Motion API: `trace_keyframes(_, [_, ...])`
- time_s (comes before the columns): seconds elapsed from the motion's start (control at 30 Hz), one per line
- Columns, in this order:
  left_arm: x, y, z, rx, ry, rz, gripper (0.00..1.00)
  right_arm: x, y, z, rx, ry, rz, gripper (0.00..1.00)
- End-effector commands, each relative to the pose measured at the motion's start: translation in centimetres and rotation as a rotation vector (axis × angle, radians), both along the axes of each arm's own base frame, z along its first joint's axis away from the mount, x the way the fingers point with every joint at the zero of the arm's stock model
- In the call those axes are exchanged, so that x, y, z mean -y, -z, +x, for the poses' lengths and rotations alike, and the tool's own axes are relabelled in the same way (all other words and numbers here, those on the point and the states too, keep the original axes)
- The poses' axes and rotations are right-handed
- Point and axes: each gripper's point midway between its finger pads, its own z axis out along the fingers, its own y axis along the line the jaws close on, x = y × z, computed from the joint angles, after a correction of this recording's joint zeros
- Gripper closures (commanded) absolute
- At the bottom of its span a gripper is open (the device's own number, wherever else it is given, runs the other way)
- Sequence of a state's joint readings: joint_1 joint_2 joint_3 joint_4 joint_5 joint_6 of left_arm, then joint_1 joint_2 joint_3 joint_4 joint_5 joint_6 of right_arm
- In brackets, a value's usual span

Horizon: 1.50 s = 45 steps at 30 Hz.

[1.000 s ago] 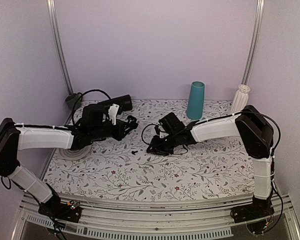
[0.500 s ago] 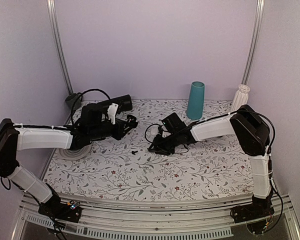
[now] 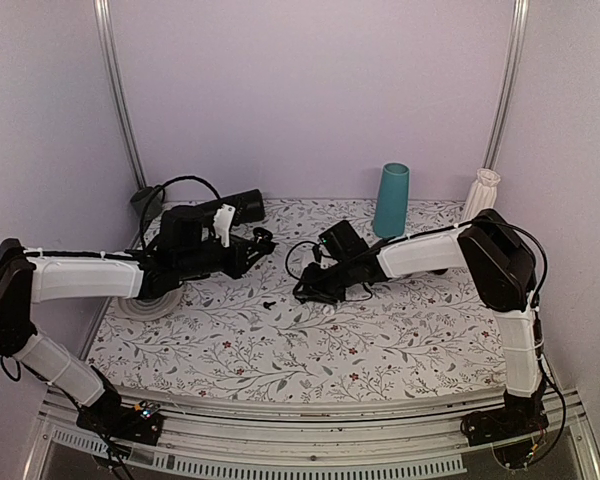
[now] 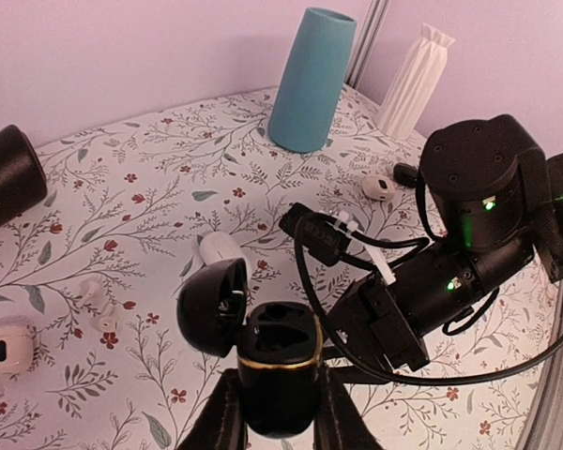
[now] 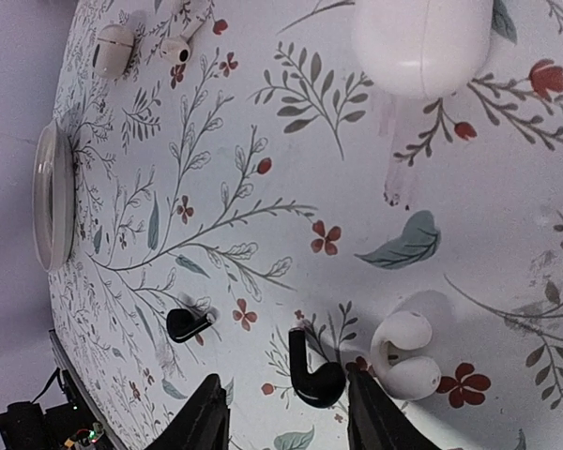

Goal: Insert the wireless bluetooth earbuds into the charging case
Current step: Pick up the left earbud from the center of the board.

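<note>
My left gripper (image 4: 277,398) is shut on the charging case (image 4: 280,361), a black pebble with a gold band. It is held upright with its hinged lid (image 4: 211,305) swung open and both wells empty. In the top view that gripper (image 3: 257,243) hovers at the back left of the table. One black earbud (image 5: 316,375) lies on the cloth between the fingers of my right gripper (image 5: 291,417), which stands open and low over it. The other black earbud (image 5: 186,324) lies just left of the gripper, outside the fingers; in the top view this earbud (image 3: 268,302) is a small dark speck.
A white clip-shaped earbud (image 5: 408,354) sits right beside the right finger. A white oval case (image 5: 422,42) and loose white earbuds (image 5: 113,49) lie farther off. A teal cup (image 3: 391,200), white vase (image 3: 481,195), black cylinder (image 3: 242,206) and white disc (image 3: 140,305) ring the floral table.
My right gripper has shifted slightly left and back over the table and its fingers have spread wider. The left arm and the open case have stayed put.
</note>
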<state>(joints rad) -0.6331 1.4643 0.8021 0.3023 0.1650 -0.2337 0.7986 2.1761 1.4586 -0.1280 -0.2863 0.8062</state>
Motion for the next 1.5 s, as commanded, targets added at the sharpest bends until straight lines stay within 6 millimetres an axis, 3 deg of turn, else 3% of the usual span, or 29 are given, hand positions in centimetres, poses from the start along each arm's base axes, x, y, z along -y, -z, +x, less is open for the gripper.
trace_keyframes(0.0, [-0.5, -1.1, 0.3, 0.028, -0.006, -0.025, 1.0, 0.8, 0.4, 1.0, 0.082, -0.006, -0.089, 0.55])
trace_keyframes(0.53, [-0.2, -1.0, 0.4, 0.02, -0.002, -0.025, 1.0, -1.3, 0.6, -1.4, 0.277, -0.305, -0.056, 0.5])
trace_keyframes(0.87, [0.1, -1.1, 0.6, 0.013, 0.002, -0.03, 1.0, -1.3, 0.6, -1.9, 0.352, -0.36, -0.121, 0.5])
trace_keyframes(1.27, [0.2, -1.3, 0.7, 0.007, 0.005, -0.039, 1.0, 1.4, 1.8, -0.8, 0.428, -0.343, -0.311, 0.52])
trace_keyframes(1.47, [0.2, -1.3, 0.6, 0.005, 0.006, -0.042, 1.0, 2.5, 1.7, -1.4, 0.513, -0.411, -0.344, 0.51])
